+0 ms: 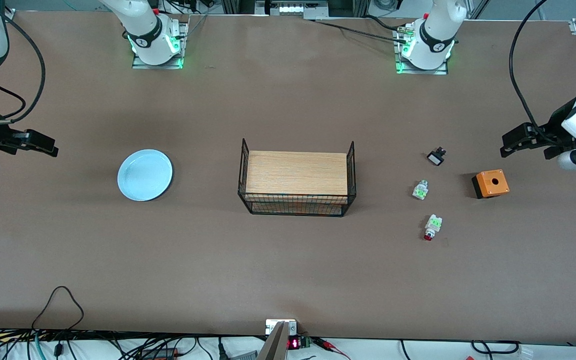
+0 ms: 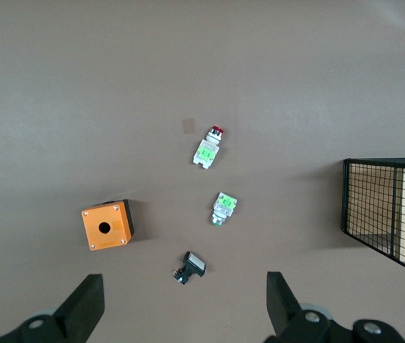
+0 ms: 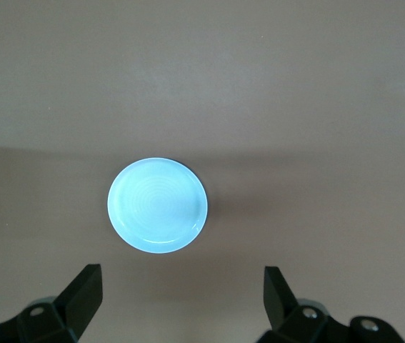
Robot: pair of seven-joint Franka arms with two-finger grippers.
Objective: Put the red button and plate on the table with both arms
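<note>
The light-blue plate (image 1: 145, 175) lies on the brown table (image 1: 288, 270) toward the right arm's end; it also shows in the right wrist view (image 3: 157, 205). The red button (image 1: 431, 227) lies on the table toward the left arm's end, red cap toward the front camera; it also shows in the left wrist view (image 2: 207, 148). My right gripper (image 1: 43, 145) is open and empty, up over the table's edge at the right arm's end, apart from the plate. My left gripper (image 1: 513, 142) is open and empty, up over the table near the orange box.
A wooden-floored black wire basket (image 1: 297, 178) stands mid-table. Near the red button lie a green-and-white part (image 1: 420, 190), a small black part (image 1: 436, 157) and an orange box with a hole (image 1: 490, 183). Cables run along the table's front edge.
</note>
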